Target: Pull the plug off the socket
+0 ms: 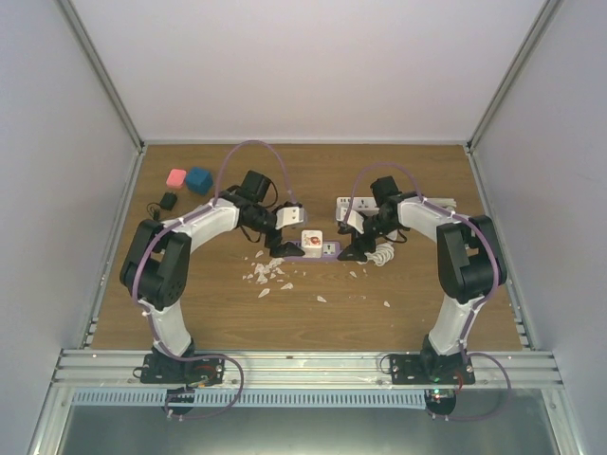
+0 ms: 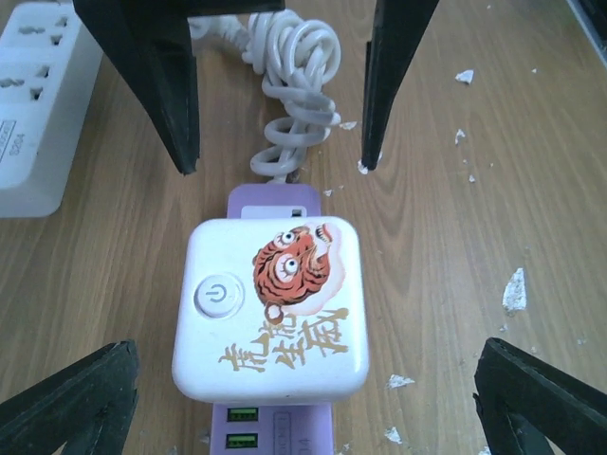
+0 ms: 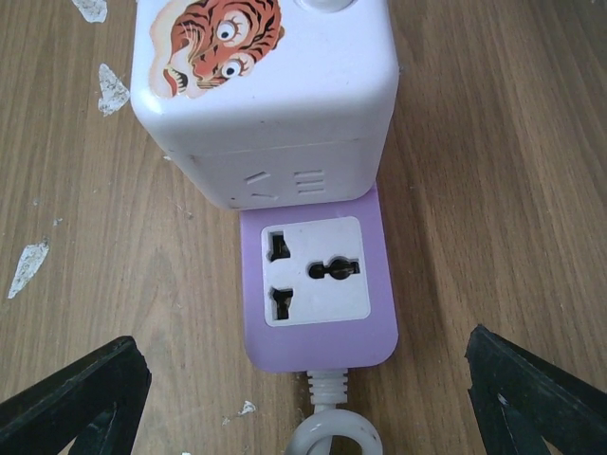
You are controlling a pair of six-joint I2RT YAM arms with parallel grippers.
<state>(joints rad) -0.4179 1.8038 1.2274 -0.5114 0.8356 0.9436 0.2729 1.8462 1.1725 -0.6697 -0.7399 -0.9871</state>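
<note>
A white cube plug with a tiger picture and a power button sits plugged into a purple socket strip lying flat on the wood table. It also shows in the right wrist view on the strip, beside a free outlet. My left gripper is open, one finger on each side of the plug, not touching it. My right gripper is open, straddling the strip's cord end, and touches nothing. In the top view the plug lies between the left gripper and the right gripper.
The strip's white coiled cord runs toward the right arm. A white power strip lies behind it. A pink block, a blue block and a black adapter sit at the back left. White crumbs litter the wood.
</note>
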